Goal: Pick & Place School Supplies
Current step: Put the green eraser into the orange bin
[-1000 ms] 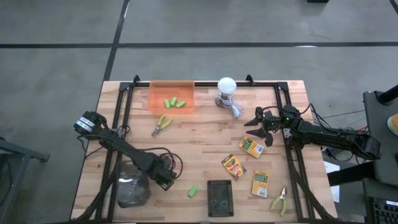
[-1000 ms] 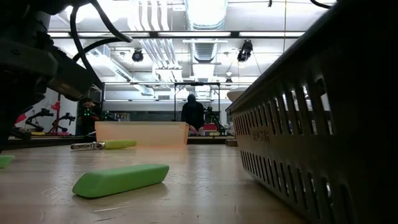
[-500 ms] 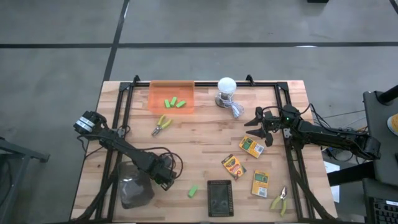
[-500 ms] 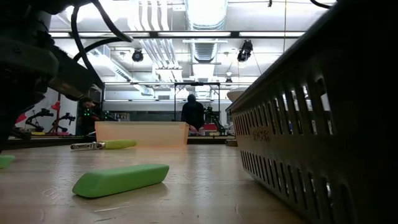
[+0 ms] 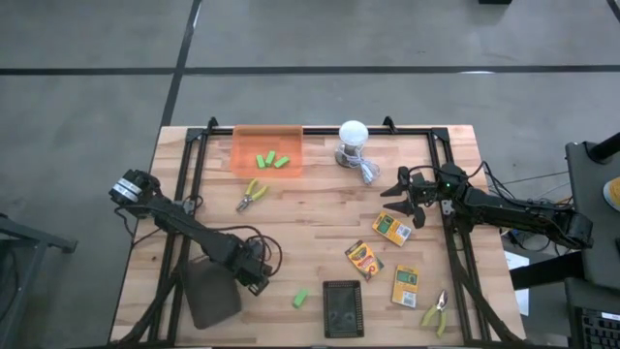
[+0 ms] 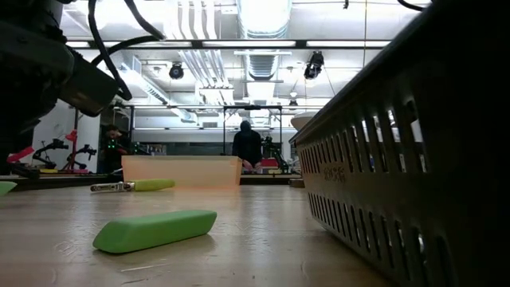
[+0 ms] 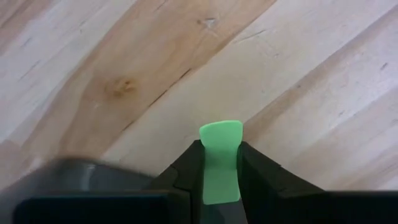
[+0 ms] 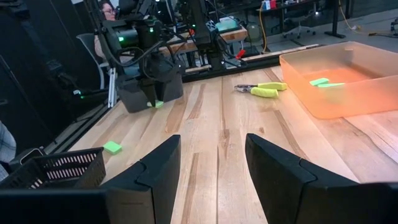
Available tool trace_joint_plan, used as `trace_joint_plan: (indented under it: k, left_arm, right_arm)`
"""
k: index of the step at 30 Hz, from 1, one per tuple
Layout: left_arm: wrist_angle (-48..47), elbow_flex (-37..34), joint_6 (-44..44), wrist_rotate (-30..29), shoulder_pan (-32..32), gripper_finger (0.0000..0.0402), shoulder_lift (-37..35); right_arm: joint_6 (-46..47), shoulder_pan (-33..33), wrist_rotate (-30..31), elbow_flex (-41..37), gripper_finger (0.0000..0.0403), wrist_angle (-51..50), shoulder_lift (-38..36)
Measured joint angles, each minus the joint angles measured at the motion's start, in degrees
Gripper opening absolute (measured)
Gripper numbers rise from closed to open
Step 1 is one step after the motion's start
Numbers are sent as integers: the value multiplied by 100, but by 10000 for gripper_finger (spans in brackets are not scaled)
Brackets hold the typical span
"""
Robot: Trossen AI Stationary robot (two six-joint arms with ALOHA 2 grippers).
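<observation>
My left gripper [image 5: 258, 281] stands near the table's front left, shut on a small green block [image 7: 221, 162]; the right wrist view shows that block [image 8: 158, 104] under it. Another green block [image 5: 300, 298] lies flat on the table to its right. Three more lie in the orange tray [image 5: 268, 152] at the back. One pair of pliers [image 5: 254, 193] lies in front of the tray, another [image 5: 436, 312] at the front right. Three crayon boxes [image 5: 392, 229], [image 5: 364, 259], [image 5: 405, 285] lie flat right of centre. My right gripper [image 8: 208, 168] waits open at the right. My left gripper pinches the green block by its two long sides [image 7: 219, 177] between its two fingers [image 7: 189, 163]. The fingers come from above, pointing down, and lie across the block. One end of the block [image 7: 221, 132] sticks out past them. The block is a little above the table.
A black mesh basket [image 5: 341, 308] stands at the front edge, right of the loose block. A white bulb with a cable [image 5: 353, 136] sits at the back, right of the tray. Black rails [image 5: 194, 184] run along the table's sides. People stand in the room beyond.
My left gripper has gone up a little with the green block. At the low view's left edge the block's end now stands higher than before. My right arm has kept still.
</observation>
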Motion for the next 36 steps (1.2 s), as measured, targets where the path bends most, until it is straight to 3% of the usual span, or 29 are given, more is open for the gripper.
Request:
trace_joint_plan:
  k: [8,18,31,36]
  left_arm:
    - [-164,212,79,56,-4,81,-2]
    - [-1323,1198,472,-715,-4,81,-7]
    - [-1607,2687,1140,-3307,179,81,-9]
    - [-1518,2911,1224,-3677,547,81,-11]
  right_arm:
    - [0,-1,2,2,178,0,0]
    - [0,1,0,2,178,0,0]
    - [0,-1,0,0,178,0,0]
    - [0,0,1,1,178,0,0]
